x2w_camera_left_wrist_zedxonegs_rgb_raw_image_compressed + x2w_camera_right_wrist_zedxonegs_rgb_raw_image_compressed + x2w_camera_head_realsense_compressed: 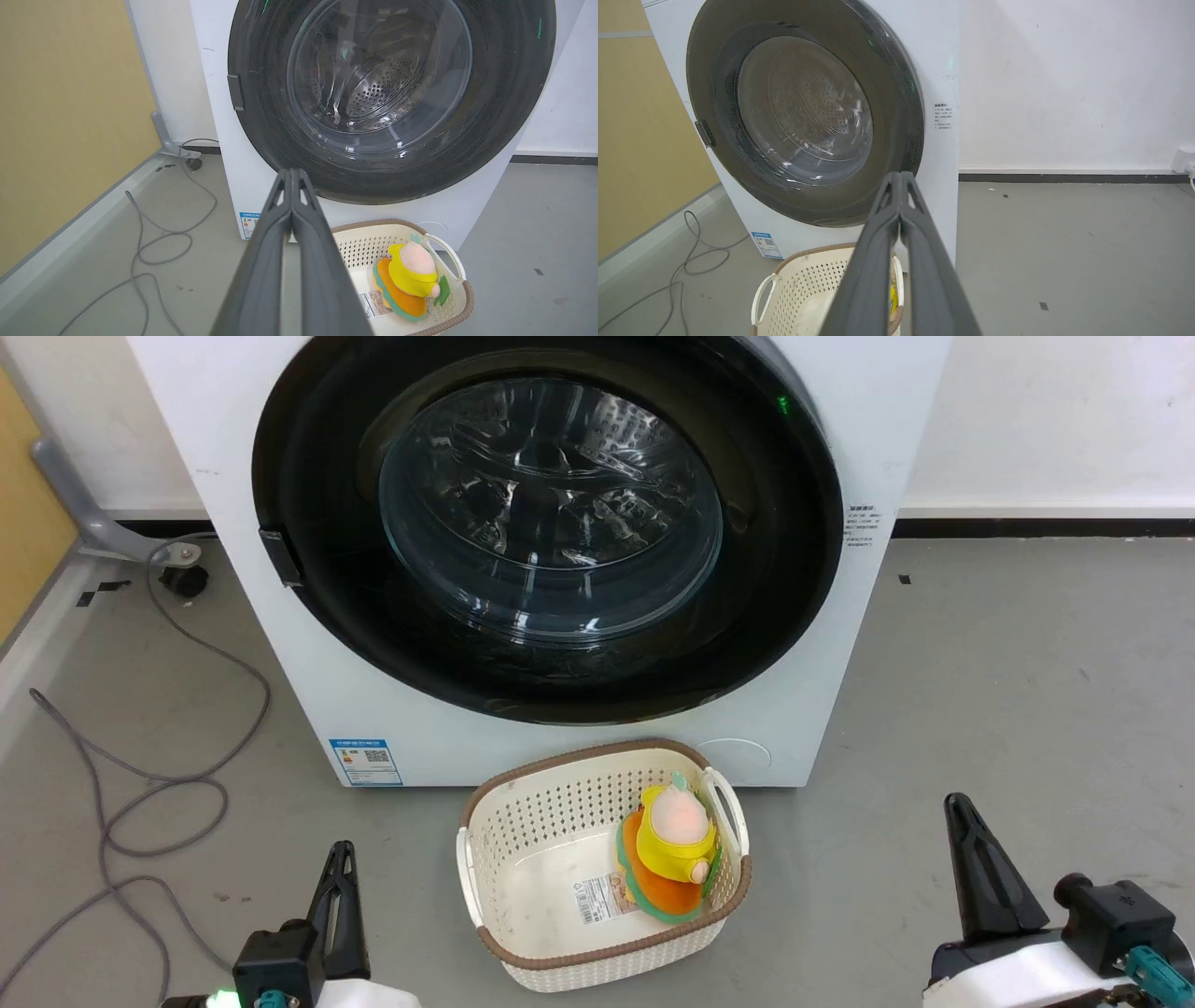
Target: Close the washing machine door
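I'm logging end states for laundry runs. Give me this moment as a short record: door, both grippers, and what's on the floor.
washing machine door: looks shut, flat against the washing machine
left gripper: shut, low, apart from the door
right gripper: shut, low, apart from the door
basket: on the floor before the machine, holding a yellow and orange toy
grey cable: loose on the floor, left of the machine
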### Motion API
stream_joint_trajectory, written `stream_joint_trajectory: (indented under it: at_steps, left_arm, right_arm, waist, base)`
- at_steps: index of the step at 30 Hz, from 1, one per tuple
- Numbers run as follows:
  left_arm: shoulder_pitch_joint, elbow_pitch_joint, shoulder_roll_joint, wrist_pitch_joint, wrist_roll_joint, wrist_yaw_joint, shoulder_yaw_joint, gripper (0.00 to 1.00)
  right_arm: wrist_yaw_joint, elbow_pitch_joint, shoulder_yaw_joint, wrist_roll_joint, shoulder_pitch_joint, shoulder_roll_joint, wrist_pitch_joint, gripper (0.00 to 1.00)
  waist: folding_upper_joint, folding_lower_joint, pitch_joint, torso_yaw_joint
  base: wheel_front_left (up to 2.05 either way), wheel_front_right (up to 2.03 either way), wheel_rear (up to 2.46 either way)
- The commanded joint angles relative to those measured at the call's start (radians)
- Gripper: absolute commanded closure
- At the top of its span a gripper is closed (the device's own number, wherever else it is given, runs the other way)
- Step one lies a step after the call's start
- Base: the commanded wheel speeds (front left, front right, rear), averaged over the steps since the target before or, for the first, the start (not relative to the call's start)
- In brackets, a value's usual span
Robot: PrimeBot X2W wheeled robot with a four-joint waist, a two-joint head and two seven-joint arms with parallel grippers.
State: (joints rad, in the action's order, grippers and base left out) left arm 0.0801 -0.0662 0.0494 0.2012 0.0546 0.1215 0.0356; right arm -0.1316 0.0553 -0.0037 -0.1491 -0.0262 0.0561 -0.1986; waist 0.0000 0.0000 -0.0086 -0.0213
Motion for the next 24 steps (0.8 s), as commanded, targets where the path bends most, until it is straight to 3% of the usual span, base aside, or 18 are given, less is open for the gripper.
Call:
stream_joint_trajectory:
  at_steps: [1, 24]
  left_arm:
    - [-0.015, 0.007, 0.000, -0.008, -0.006, -0.005, -0.003, 1.00]
    - [-0.031, 0.021, 0.000, -0.055, -0.018, -0.033, -0.011, 1.00]
  right_arm:
    - [0.000, -0.008, 0.001, 0.007, 0.006, -0.001, 0.005, 1.00]
    - [0.000, -0.019, 0.001, 0.042, 0.011, -0.002, 0.052, 1.00]
  waist:
    - [0.0000, 0.0000, 0.000, 0.000]
    - [0.0000, 0.0000, 0.002, 0.005]
  base:
    - [0.00, 0.00, 0.00]
    - [0.00, 0.00, 0.00]
